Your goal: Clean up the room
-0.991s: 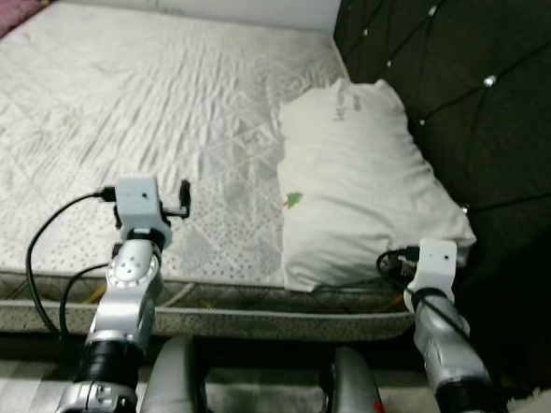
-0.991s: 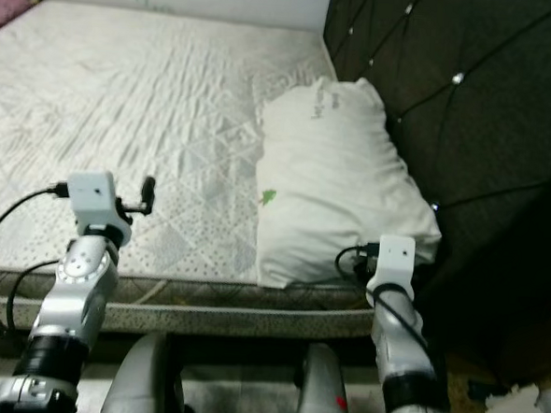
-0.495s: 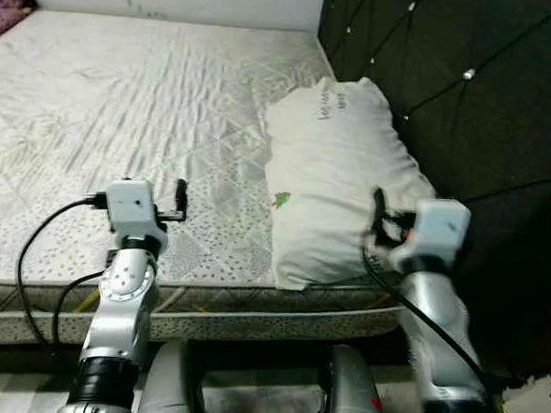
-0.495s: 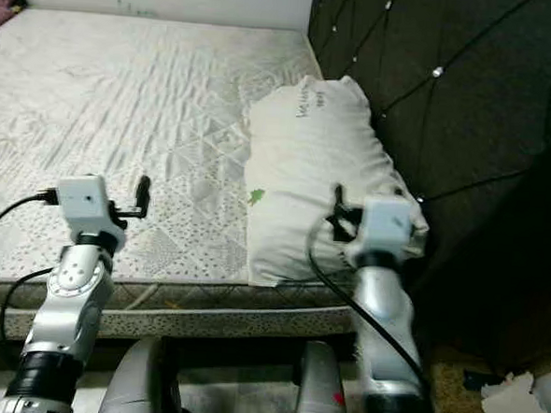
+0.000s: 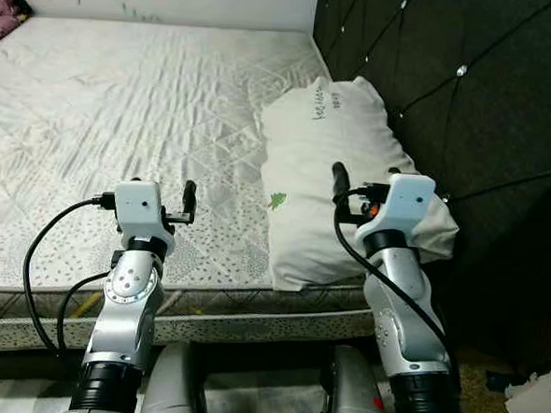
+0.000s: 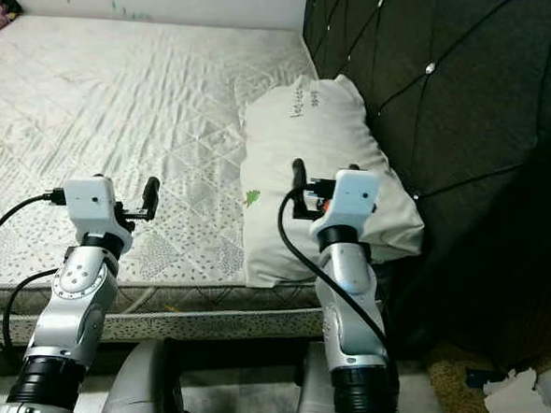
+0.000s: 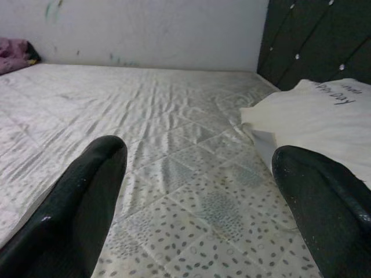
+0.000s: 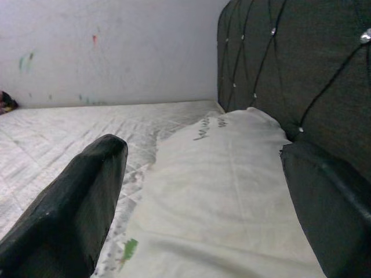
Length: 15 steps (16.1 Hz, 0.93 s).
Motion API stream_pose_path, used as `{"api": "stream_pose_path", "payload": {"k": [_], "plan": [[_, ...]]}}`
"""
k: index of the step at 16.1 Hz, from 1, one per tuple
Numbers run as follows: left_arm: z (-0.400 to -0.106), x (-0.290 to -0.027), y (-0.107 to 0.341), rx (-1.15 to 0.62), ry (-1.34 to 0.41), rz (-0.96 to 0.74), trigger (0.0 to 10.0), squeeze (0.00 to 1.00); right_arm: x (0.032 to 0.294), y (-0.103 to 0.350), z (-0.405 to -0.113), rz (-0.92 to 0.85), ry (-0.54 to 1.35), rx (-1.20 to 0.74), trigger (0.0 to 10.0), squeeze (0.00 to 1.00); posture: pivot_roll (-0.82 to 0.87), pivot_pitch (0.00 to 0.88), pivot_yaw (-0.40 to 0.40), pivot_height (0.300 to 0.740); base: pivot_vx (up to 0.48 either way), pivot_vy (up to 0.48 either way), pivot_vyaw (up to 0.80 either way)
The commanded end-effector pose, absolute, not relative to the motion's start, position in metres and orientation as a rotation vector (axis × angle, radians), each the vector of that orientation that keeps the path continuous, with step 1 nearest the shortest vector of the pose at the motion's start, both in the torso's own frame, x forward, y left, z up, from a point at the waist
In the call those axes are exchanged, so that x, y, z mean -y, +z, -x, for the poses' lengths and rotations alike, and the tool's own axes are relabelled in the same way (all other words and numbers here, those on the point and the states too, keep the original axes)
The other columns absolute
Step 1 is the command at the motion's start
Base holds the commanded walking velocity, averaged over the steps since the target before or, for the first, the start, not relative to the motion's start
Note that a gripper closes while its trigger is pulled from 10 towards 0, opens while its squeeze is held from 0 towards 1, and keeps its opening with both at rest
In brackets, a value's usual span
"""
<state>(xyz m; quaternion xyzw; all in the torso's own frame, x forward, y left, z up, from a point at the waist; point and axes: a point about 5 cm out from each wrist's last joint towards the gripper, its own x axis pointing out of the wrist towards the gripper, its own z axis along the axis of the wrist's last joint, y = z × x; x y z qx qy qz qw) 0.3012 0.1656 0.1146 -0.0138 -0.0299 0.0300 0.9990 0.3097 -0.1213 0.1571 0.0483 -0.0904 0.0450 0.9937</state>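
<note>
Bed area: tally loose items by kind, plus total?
White pillow: 1
Pink cloth bundle at the mattress's far corner: 1
White paper scraps on the floor: 1 cluster
Total: 3

White pillow (image 5: pixel 348 173) on the right side of a bare mattress (image 5: pixel 122 113).

The pillow lies flat and lengthwise against the dark tufted headboard (image 5: pixel 452 77), its near end at the mattress's near edge. It is plump and creased, with handwriting near its far end and a small green mark on its left side. The quilted mattress is pale and rumpled.
</note>
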Motion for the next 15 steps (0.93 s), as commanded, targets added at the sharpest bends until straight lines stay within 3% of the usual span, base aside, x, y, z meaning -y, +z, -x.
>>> {"api": "stream_pose_path", "payload": {"k": [1, 15], "plan": [[-0.299, -0.163, 0.116, 0.062, 0.049, 0.03, 10.0, 0.0, 0.123, 0.163, -0.31, -0.105, 0.084, 0.199, 10.0, 0.0, 0.02, 0.0, 0.052, 0.621, 0.0, 0.0, 0.0], [-0.292, -0.147, 0.111, -0.014, 0.009, 0.05, 10.0, 0.0, 0.131, 0.152, -0.308, -0.092, 0.039, 0.141, 10.0, 0.0, 0.03, 0.0, 0.045, 0.735, 0.0, 0.0, 0.0]]}}
